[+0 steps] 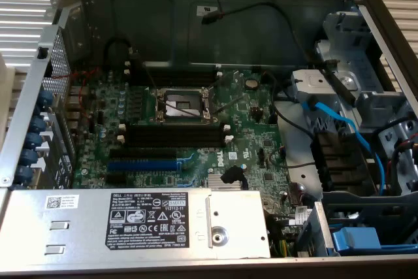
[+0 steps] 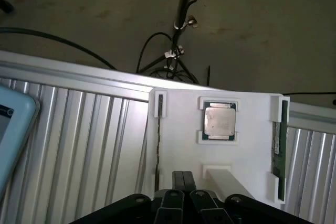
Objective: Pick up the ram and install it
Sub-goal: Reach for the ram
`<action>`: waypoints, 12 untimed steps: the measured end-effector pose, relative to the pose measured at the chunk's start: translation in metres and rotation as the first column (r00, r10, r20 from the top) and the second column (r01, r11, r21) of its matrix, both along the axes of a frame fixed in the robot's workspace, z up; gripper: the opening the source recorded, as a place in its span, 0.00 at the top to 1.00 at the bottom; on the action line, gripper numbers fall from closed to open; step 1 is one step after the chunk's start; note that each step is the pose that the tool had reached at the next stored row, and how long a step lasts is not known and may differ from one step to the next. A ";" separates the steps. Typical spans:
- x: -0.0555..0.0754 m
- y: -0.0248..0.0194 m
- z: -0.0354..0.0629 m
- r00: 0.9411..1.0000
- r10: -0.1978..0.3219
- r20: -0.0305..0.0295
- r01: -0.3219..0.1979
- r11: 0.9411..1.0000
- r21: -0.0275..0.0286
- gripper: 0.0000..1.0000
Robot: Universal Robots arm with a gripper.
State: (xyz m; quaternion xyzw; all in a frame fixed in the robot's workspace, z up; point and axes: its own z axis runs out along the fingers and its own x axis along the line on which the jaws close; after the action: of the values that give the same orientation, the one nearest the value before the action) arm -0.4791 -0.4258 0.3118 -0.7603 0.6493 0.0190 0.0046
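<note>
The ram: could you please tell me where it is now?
In the wrist view, the ram stands on edge in an outer slot of the white holder, beside the CPU, apart from the gripper.

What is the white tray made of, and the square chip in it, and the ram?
White tray: probably matte plastic, evenly white, no shine. Square chip: likely a metal lid, dull silver-grey, over a green board rim. Ram: seemingly green circuit board with a pale label.

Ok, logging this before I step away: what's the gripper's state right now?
Gripper: shut, holding nothing; the ram sits in the white tray.
</note>
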 end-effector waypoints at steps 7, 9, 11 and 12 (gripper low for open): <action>0.001 -0.0017 -0.0110 1.000 0.010 0.000 -0.010 1.000 0.000 0.89; 0.001 -0.0017 -0.0109 1.000 0.011 0.000 -0.011 1.000 0.000 0.89; 0.001 -0.0017 -0.0110 1.000 0.011 0.000 -0.011 1.000 0.000 0.89; 0.001 -0.0018 -0.0110 1.000 0.011 0.000 -0.011 1.000 0.000 0.89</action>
State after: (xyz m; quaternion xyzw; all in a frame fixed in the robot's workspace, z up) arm -0.4785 -0.4275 0.3008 -0.7638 0.6451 0.0191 0.0045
